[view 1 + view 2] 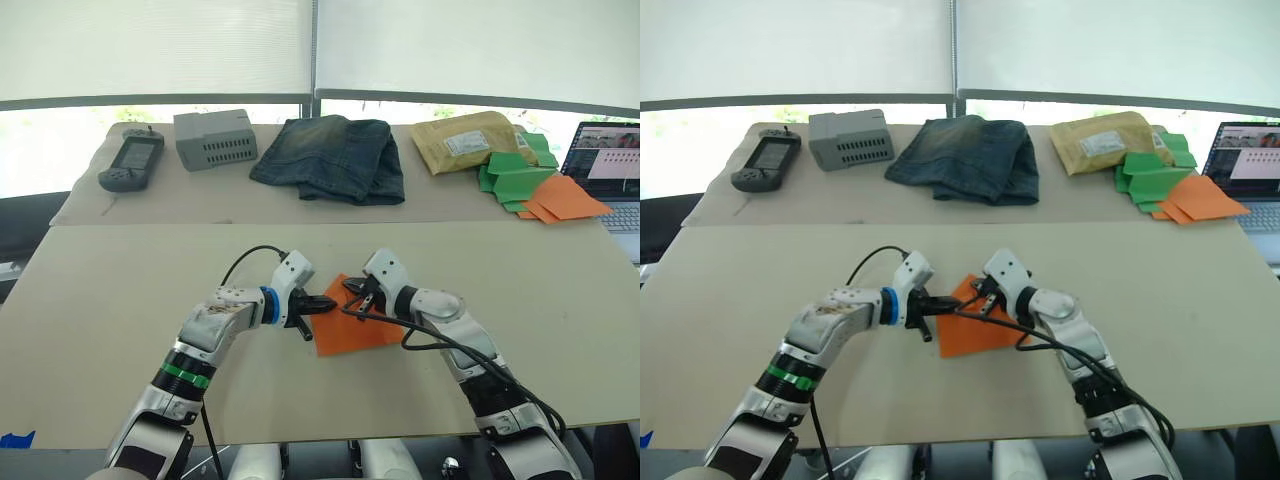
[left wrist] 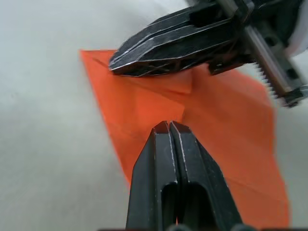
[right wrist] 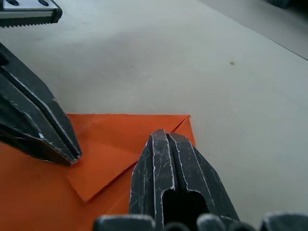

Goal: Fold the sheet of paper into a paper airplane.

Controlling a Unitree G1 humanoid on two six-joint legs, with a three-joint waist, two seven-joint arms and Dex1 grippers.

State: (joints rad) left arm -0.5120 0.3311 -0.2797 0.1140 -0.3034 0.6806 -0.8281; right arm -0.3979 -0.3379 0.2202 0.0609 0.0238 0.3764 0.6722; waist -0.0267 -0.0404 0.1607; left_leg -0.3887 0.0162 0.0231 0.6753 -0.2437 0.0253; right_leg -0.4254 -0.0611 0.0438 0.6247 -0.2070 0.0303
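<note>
Pressing: both pincers down on the sheet of paper, working a corner fold near its far edge
Paper location: lies on the near counter, centre, between the two arms; looks flat apart from the folded corners
Paper state: partly folded, two triangular flaps folded in, meeting at the far corner, crease lines visible in the wrist views; not yet plane-shaped
Left pincer: fingers pressed together, nothing between them, tip resting on the orange sheet near its left edge
Right pincer: fingers pressed together, tip on the sheet at the far corner, just beside the small folded flaps; not pinching the paper
Pincer spacing: tips close, facing each other across the flaps, apart but only just
Step in hand (judgement): flattening/creasing the corner flaps, early in the fold sequence
Doing it well: keep one closed tip pinning the sheet so it can't slide on the smooth counter, drag the other along the fold line from middle outward; light downward force, thin paper tears or bunches easily
Watch: flap edges should line up with the centre crease before sharpening; a skewed crease carries into every later fold
Risk: pincers colliding, they're near each other
Background: far counter holds jeans, grey box, handheld device, padded envelope, piled green and orange paper pieces; laptop at right edge, all well apart from the work
</note>
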